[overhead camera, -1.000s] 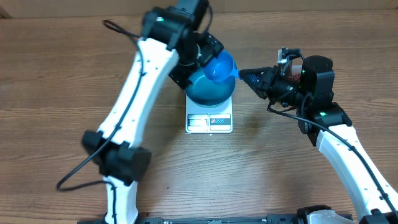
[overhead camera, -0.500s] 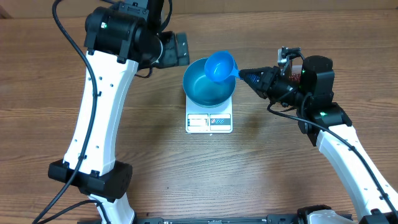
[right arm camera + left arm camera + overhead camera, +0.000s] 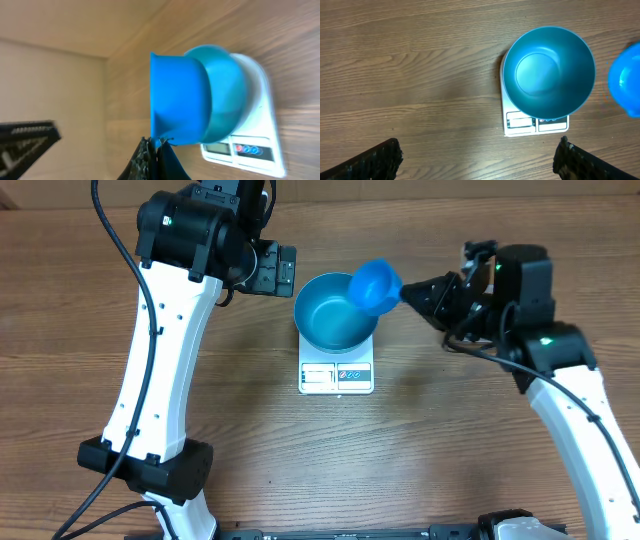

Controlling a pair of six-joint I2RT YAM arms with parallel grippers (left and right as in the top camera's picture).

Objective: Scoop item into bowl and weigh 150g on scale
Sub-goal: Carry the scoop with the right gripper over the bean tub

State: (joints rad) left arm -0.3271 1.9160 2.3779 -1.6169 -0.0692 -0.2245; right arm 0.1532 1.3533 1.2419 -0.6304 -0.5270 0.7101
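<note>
Bowl on scale, from above.
The blue bowl [image 3: 580, 75] sits on the white scale [image 3: 525, 125] on the wood counter [image 3: 410, 75], covering all but its front strip. A blue scoop [image 3: 626, 85] shows at the right edge. The left end effector [image 3: 477, 152] has its dark fingers [image 3: 380, 160] spread wide.

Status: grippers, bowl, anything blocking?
Left gripper open, beside bowl. Right gripper shut on scoop at bowl rim. Bowl empty, on scale. Nothing blocking.
</note>
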